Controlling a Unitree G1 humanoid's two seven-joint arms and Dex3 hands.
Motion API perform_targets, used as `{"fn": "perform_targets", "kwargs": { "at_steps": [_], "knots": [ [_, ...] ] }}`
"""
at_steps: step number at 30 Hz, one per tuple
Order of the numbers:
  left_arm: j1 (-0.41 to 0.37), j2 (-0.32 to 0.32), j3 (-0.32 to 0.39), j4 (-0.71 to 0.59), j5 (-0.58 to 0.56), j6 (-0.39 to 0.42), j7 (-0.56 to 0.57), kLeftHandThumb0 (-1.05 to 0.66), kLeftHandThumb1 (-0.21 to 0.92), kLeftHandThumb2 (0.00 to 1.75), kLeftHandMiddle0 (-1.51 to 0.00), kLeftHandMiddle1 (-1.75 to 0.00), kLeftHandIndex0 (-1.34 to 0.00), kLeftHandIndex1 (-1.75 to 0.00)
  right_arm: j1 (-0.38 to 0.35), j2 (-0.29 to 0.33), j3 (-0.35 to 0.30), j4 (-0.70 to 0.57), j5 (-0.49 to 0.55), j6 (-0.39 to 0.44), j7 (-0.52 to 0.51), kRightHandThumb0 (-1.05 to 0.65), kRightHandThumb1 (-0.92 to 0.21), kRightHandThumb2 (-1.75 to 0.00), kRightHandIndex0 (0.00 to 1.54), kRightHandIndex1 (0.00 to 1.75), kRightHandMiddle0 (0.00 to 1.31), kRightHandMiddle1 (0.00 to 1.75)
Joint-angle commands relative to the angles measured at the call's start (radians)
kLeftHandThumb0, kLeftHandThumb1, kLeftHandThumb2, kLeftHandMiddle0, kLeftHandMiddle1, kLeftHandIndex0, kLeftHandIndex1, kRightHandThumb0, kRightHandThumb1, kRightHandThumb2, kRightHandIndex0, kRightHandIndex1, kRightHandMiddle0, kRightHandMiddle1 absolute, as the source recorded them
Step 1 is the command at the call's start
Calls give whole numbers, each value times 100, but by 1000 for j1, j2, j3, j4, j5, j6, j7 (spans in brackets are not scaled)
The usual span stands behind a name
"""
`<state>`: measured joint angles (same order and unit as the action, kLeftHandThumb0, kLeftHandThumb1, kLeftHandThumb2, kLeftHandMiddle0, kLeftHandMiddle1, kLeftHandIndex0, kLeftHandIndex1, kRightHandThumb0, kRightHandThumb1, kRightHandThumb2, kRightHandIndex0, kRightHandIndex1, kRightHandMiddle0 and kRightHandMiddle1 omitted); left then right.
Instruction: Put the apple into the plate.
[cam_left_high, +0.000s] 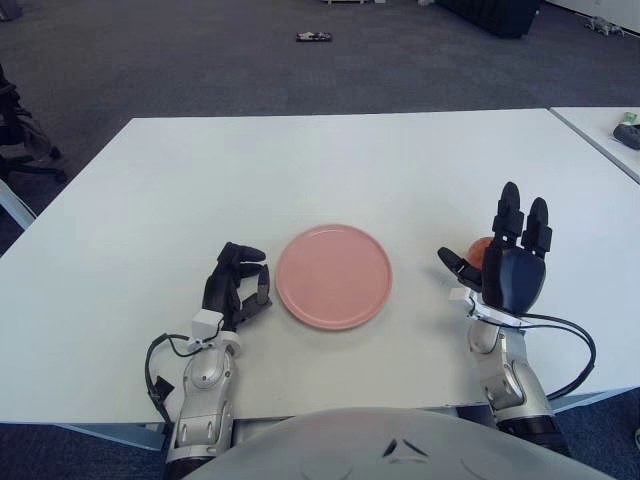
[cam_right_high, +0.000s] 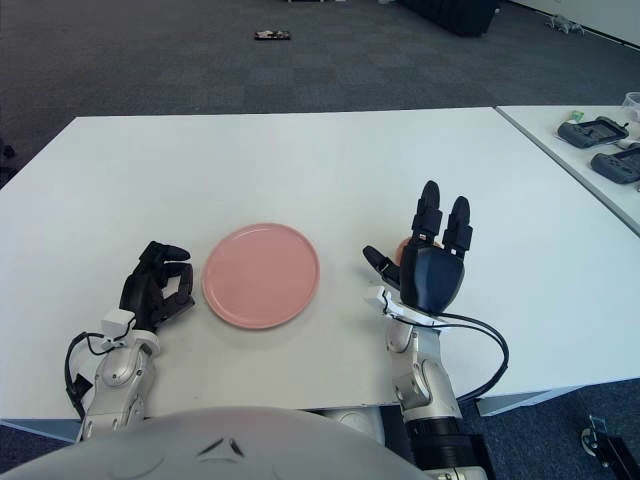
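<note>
The right hand (cam_left_high: 508, 262), fingers spread and holding nothing, stands before the apple (cam_left_high: 479, 248), which looks just beyond its palm. The plate (cam_left_high: 333, 276) lies leftward, toward the tabletop's (cam_left_high: 340, 160) near edge.

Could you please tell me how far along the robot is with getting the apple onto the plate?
Nothing is finished: the pink plate holds nothing. In hand: the right robot hand is raised with fingers spread just in front of the apple, which sits on the white table right of the plate. Left: grasp, carry, release. The left robot hand shows curled beside the plate's left edge.
</note>
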<state>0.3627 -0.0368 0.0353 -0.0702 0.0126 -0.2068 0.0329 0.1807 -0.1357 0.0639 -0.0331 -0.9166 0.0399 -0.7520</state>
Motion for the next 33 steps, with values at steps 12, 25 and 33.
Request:
{"fn": "perform_targets", "kwargs": {
  "at_steps": [12, 25, 33],
  "knots": [
    [14, 3, 5, 11, -10, 23, -1, -41, 56, 101, -65, -170, -42, -175, -36, 6, -16, -52, 12, 190, 105, -92, -53, -66, 0, 0, 0, 0],
    [12, 9, 5, 11, -2, 24, -1, -41, 57, 100, -65, -169, -41, -175, -76, 0, -15, -92, 17, 398, 356, -103, -59, -54, 0, 0, 0, 0],
    [13, 2, 5, -1, -16, 41, -5, -40, 58, 99, -65, -170, -41, -175, -105, -63, 33, -102, -18, 512, 594, -105, -69, -43, 0, 0, 0, 0]
  ]
}}
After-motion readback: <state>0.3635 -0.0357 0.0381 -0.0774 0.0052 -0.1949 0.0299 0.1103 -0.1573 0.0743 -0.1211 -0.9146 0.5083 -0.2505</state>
